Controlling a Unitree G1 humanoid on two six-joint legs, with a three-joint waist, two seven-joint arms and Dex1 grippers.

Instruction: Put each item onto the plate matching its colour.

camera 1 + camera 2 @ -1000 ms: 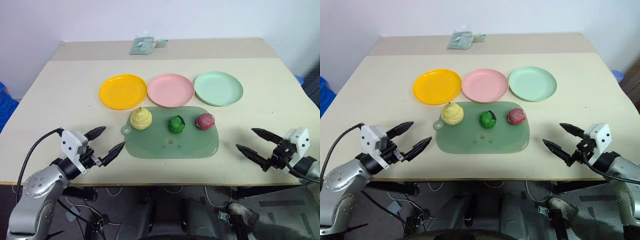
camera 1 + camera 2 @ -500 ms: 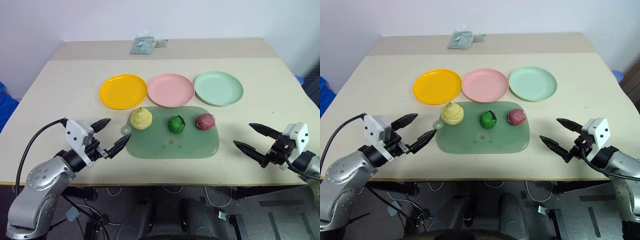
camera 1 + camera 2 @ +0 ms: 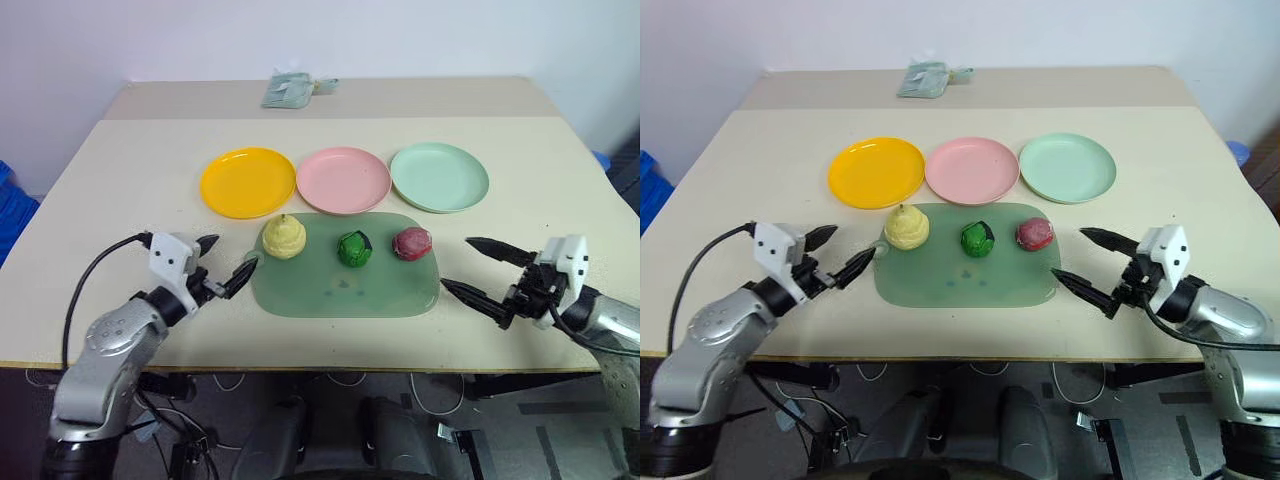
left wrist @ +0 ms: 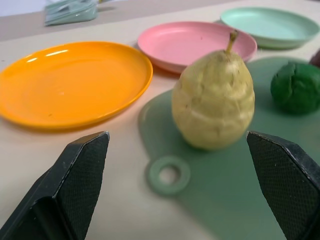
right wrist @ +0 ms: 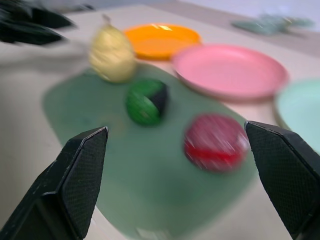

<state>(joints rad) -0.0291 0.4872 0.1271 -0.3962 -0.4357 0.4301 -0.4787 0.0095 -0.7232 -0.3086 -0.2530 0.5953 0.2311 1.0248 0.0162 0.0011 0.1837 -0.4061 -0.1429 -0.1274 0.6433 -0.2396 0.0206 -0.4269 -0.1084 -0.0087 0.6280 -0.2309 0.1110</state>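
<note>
Three toy foods (image 3: 352,247) sit on one green mat (image 3: 345,290) before three plates (image 3: 343,180); left hand (image 3: 227,263) and right hand (image 3: 468,266) both gape empty.

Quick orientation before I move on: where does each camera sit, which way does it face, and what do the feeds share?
Left eye, right eye: head stereo pair, looking forward and down over the table; both arms show, left gripper and right gripper open.
Left wrist: looks along its own fingers at the yellow pear and orange plate.
Right wrist: looks along its own fingers at the red ball and green ball.
Shared: all views show the cutting mat, the pear and the pink plate.
</note>
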